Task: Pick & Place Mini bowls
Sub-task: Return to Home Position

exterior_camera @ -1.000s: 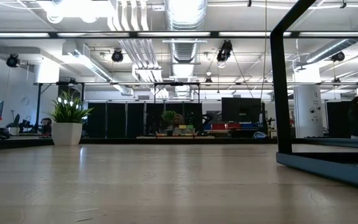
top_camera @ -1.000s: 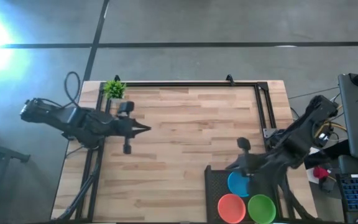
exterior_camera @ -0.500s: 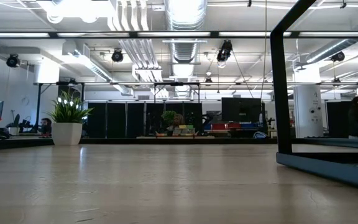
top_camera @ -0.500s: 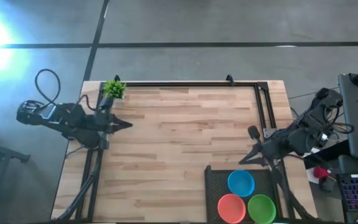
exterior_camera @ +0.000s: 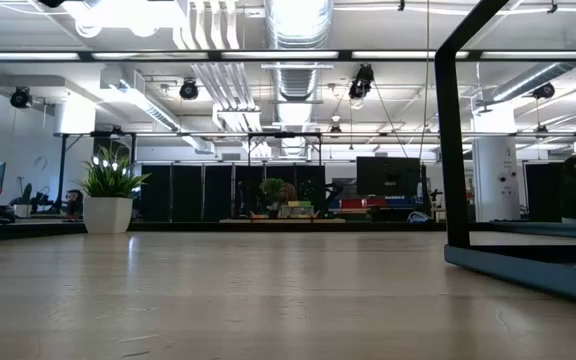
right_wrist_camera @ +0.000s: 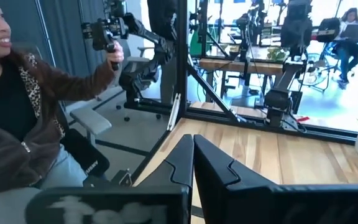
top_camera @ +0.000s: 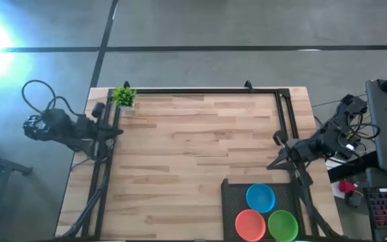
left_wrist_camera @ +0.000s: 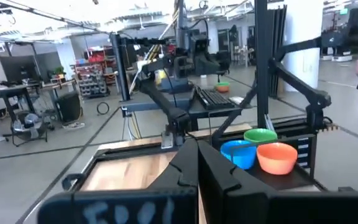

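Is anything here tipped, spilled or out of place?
Nothing stands out. Blue bowl, orange bowl and green bowl sit level on the shelf; the plant stands upright; left gripper and right gripper wait aside.

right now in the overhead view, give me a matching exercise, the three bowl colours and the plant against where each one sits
Things:
1 blue bowl
2 orange bowl
3 green bowl
4 potted plant

Places:
a on the black shelf, rightmost of the three
b at a corner of the table, off the shelf
c on the shelf, nearest the table's middle
d on the shelf by the table's edge, leftmost of the three

Pairs: 1-c; 2-d; 3-a; 4-b
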You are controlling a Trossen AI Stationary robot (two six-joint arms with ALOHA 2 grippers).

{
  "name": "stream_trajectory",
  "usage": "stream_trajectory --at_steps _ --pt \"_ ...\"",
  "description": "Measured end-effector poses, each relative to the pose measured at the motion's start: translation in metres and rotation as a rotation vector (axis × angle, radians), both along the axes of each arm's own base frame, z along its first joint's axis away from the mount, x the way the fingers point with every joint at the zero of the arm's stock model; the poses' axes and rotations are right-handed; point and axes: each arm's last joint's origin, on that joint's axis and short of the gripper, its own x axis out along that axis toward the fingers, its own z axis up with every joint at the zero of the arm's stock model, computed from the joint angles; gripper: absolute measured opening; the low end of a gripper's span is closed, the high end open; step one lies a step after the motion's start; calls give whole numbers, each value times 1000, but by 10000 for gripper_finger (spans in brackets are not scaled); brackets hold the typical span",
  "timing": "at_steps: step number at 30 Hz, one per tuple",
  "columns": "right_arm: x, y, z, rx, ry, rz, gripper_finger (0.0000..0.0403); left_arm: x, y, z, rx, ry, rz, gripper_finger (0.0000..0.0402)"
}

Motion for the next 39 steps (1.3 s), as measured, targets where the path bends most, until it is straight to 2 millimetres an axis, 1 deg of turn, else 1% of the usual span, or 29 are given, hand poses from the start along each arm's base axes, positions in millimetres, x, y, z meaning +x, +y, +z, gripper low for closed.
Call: stream_trajectory --at_steps 6,8,13,15,18,21,25,31,39 --pt "-7 -6 -6 -11 -34 -1 8 -20 6 -7 -31 -92 1 0" --pt "-8 -8 -7 -21 -49 0 8 -25 7 -14 -33 -96 0 0" --pt "-14 -13 -6 -19 -90 -2 8 -40 11 -18 -56 -159 0 0" --pt "-17 -15 -6 -22 -106 -2 8 -40 11 -23 -48 -130 0 0" --pt "-21 -19 -8 -16 -123 -3 8 -41 12 -20 -53 -149 0 0" --pt "-25 -24 -10 -5 -139 -27 8 -39 11 -24 -33 -117 1 0" --pt "-30 -30 -14 13 -156 -59 8 -40 12 -23 -31 -130 1 0" --pt "-35 -35 -21 35 -178 -60 8 -40 12 -24 24 -124 6 0" --pt "-42 -41 -26 55 -201 -62 8 -40 12 -24 34 -125 7 0"
